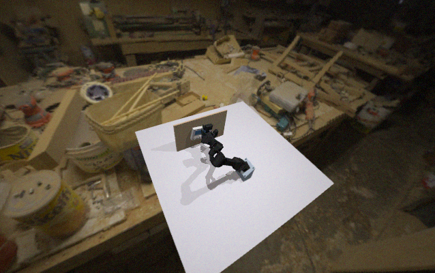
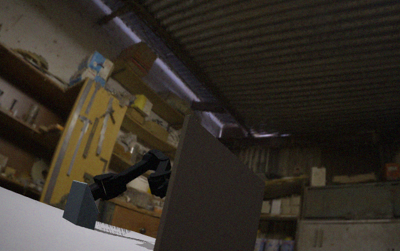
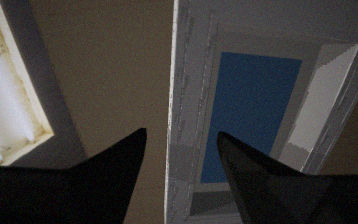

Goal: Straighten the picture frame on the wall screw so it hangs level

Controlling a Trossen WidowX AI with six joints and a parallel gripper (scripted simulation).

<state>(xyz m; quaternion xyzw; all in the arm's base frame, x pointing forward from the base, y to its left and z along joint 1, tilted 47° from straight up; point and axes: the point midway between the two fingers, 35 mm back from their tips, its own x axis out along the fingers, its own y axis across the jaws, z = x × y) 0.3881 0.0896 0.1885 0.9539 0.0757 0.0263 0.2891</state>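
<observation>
The picture frame [image 1: 193, 134] [image 3: 180, 110], white-grey around a blue picture, is in front of the brown wall board [image 1: 184, 138] [image 3: 105, 60]. In the top view the arm covers its right part, and it is too small there to tell its exact tilt. My gripper [image 3: 182, 135] is open. In the wrist view one fingertip shows over the board left of the frame's side bar and the other over the blue picture, with the bar between them. I cannot tell whether they touch it. Screw and notched strip are hidden. The exterior view shows only the board's back.
The arm's blue-grey base [image 1: 246, 172] [image 2: 79, 205] stands on the white table top [image 1: 265, 211] in front of the board. The arm [image 1: 218, 158] [image 2: 134, 172] reaches from it to the board. A cluttered workshop is in the background.
</observation>
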